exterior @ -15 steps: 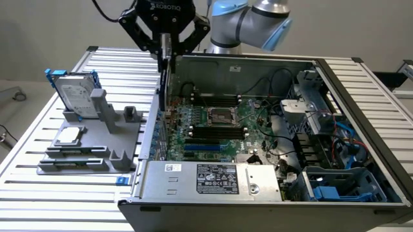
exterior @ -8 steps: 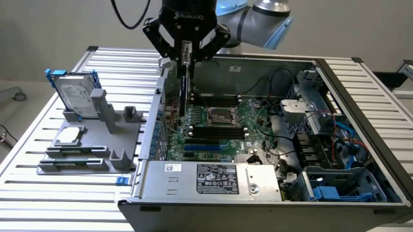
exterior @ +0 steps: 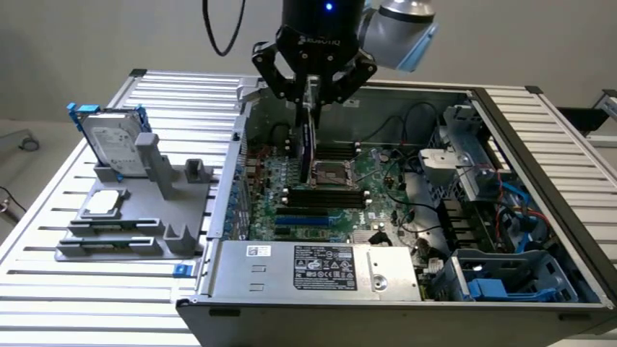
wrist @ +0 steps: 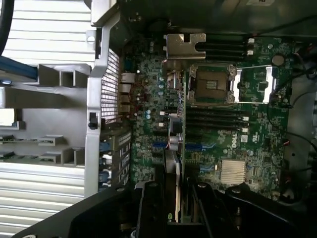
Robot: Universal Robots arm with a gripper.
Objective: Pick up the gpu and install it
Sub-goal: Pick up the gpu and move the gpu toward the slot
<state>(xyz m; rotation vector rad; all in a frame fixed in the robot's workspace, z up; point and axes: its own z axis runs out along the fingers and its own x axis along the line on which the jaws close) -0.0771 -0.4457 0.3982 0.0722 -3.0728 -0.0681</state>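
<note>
Hand (wrist: pixel 176 196) clamped shut on gpu (exterior: pixel 308 148), card upright above motherboard (exterior: pixel 383 206) in open case (exterior: pixel 386 322).

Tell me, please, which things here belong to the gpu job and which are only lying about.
Job: gripper, shut on gpu; motherboard in open computer case.
Lying about: hard drive with blue rails, square silver chip, grey holder.

The exterior view looks down at a slant from well back, taking in the open computer case (exterior: pixel 227 189), the table (exterior: pixel 97 289) and the gripper (exterior: pixel 313 97) above. The wrist view faces straight down past the gripper (wrist: pixel 176 208), close over the motherboard (wrist: pixel 257 144). Both share the CPU socket (exterior: pixel 328 173) beneath the tool.
</note>
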